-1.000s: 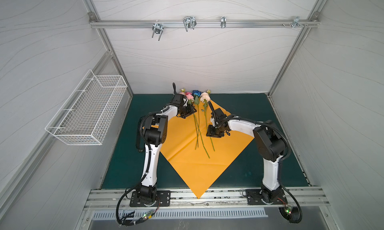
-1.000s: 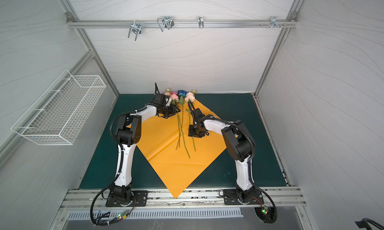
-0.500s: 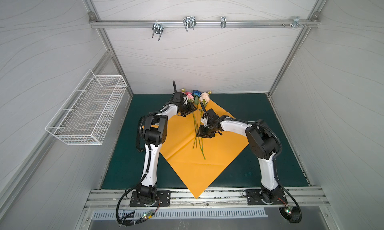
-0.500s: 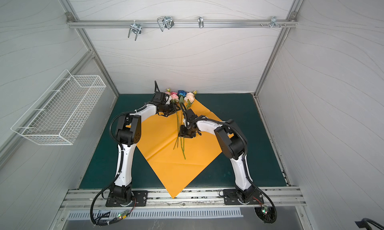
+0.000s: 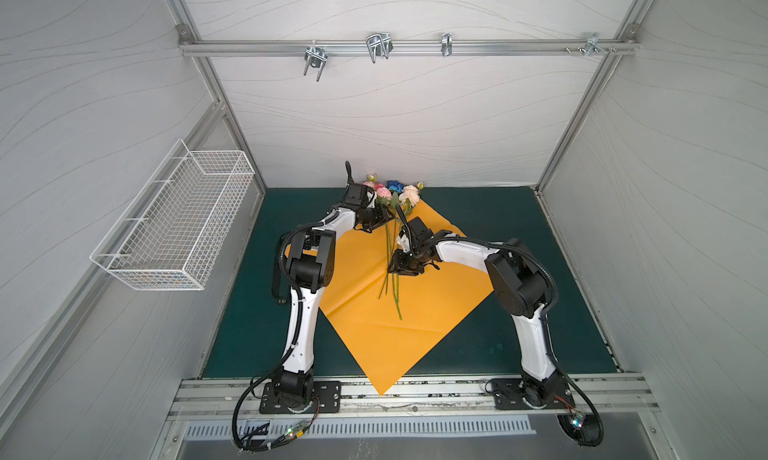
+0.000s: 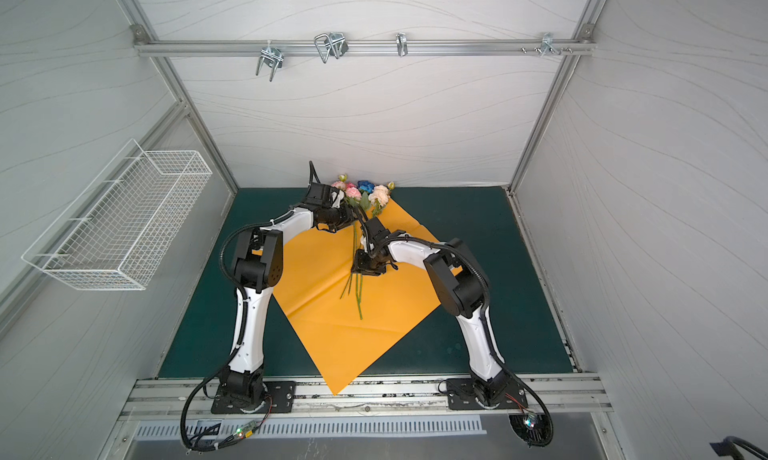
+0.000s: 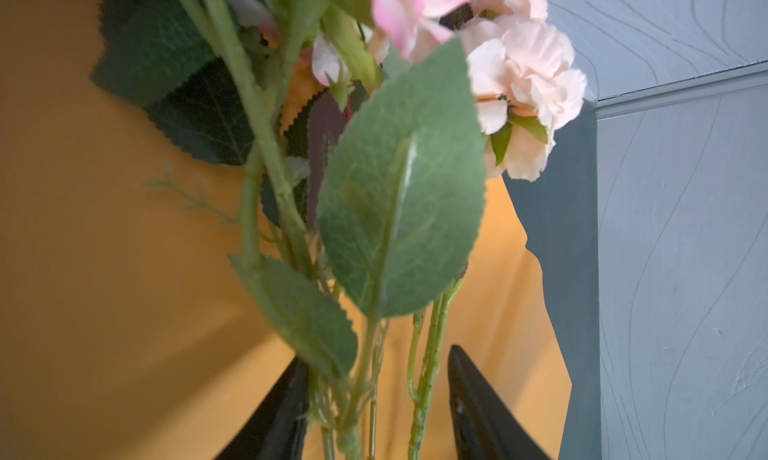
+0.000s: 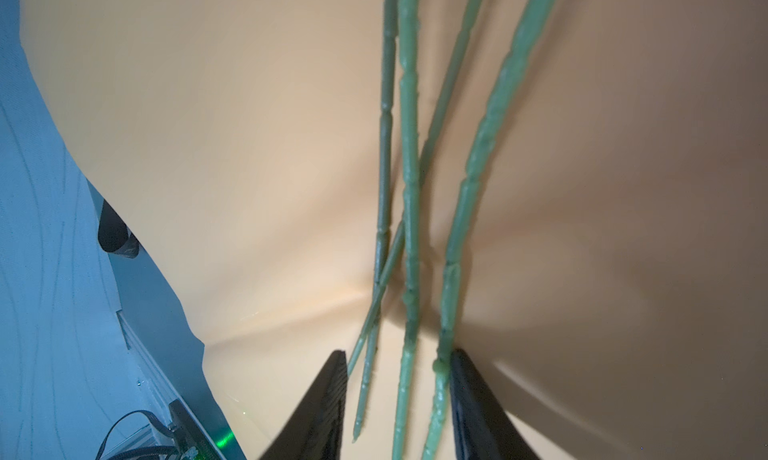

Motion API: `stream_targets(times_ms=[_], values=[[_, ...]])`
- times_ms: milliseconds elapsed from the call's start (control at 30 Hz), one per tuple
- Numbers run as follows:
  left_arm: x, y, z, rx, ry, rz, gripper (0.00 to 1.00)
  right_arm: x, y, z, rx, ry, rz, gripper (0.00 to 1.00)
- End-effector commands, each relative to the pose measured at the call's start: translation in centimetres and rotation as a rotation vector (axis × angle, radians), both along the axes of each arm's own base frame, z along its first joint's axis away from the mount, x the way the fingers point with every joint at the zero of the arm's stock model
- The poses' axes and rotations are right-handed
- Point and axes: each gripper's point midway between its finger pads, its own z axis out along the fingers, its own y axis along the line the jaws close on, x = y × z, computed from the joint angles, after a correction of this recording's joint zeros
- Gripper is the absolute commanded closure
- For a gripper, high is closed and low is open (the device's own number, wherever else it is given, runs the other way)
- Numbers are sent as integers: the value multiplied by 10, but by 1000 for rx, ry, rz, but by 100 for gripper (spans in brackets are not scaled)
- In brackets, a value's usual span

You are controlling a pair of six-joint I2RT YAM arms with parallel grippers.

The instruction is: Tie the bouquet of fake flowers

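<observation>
The bouquet of fake flowers (image 5: 394, 191) lies on an orange paper sheet (image 5: 361, 325), with its pink, peach and blue blossoms at the back and its thin green stems (image 5: 390, 245) running toward the front. My left gripper (image 5: 383, 215) sits just below the blossoms. In the left wrist view it (image 7: 378, 354) stands open around the stems (image 7: 428, 366), with a gap on one side. My right gripper (image 5: 395, 270) straddles the lower stems. In the right wrist view it (image 8: 398, 352) is open, and several stems (image 8: 409, 229) pass loosely between the fingers, one brushing a finger.
A black printed strap (image 5: 275, 285) hangs beside the left arm's elbow. A white wire basket (image 5: 174, 225) is mounted on the left wall. The green mat (image 5: 498, 212) surrounds the paper. A metal rail with hooks (image 5: 378, 48) runs overhead.
My right gripper has slid left across the paper, sweeping the lower stems closer together. The left gripper has stayed by the blossoms.
</observation>
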Motion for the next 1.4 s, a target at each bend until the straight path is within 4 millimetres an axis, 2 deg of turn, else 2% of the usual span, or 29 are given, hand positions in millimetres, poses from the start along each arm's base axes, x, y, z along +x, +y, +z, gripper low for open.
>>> stream_targets(times_ms=[0, 67, 100, 200, 433, 567, 833, 933, 1033, 1200, 1367], values=[[7, -3, 14, -14, -37, 5, 44, -6, 11, 7, 30, 8, 17, 57], [8, 2, 22, 9, -52, 27, 40, -7, 12, 1, 26, 21, 15, 57], [1, 7, 16, 32, -32, 36, 38, -7, 12, -1, 27, 26, 15, 58], [-5, 21, 26, 103, -41, 70, 26, -8, 13, -4, 26, 35, 13, 58], [-34, 55, 54, 209, -53, 171, 22, -10, 19, 0, 33, 23, 34, 58], [-74, 78, 62, 265, -17, 249, 23, -11, 19, 2, 37, 23, 34, 59], [-196, 123, 72, 245, 0, 451, 21, -14, 30, 4, 44, 26, 52, 60], [-233, 133, 75, 250, 5, 467, 20, -17, 40, 6, 47, 19, 69, 60], [-268, 140, 67, 242, 36, 483, 20, -19, 49, 4, 46, 16, 84, 60], [-314, 146, 43, 220, 117, 501, 19, -24, 49, -2, 34, 33, 83, 60], [-338, 145, 34, 194, 154, 489, 18, -31, 37, 11, 24, 6, 85, 60]])
